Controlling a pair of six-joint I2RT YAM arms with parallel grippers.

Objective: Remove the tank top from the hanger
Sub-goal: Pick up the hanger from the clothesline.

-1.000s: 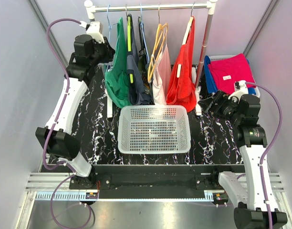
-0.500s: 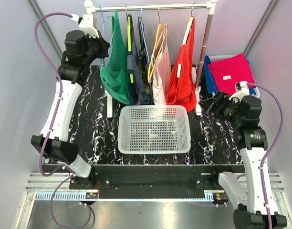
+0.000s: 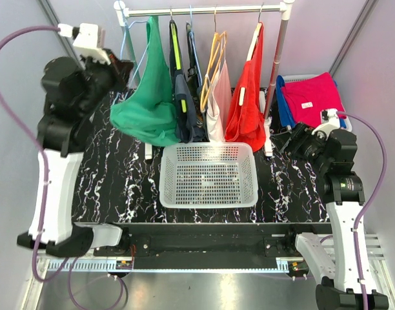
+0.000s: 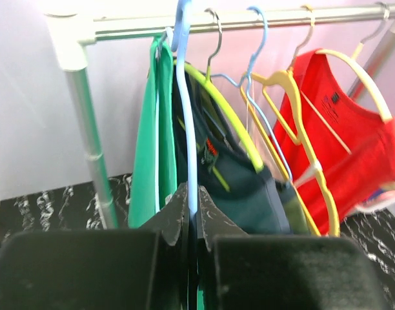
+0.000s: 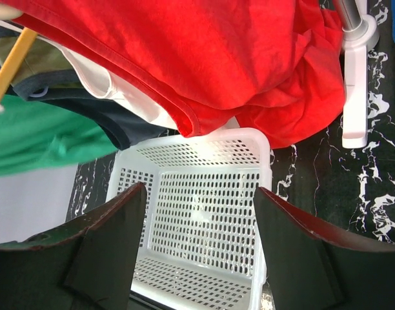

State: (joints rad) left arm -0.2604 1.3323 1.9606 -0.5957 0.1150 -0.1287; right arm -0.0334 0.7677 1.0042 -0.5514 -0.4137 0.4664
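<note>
One green tank top is the garment in hand: it hangs from a pale blue hanger at the left end of the rail, and its body swings out leftward and down from the other clothes. From above, its lower hem billows over the table, just left of the white basket. The left end effector is clamped on the hanger, not the cloth. In its own wrist view the fingers stand together, with the blue arm of the hanger rising straight up between them toward the rail. From that grip the tank top lies to the left and below. Its long axis runs steeply from the straps by the hook down to the hem, and one green strap sits just beside the blue arm above the grip. Whether the hook is over the rail or just clear of it I cannot quite tell, since the top of the hanger runs out of the wrist picture. The right end effector has its fingers held apart and holds nothing. It sits low at the far right, well apart from the green top, looking across the basket under the red top. The left arm is plainly nearer; stripping the cloth likely needs the right one to come across.
</note>
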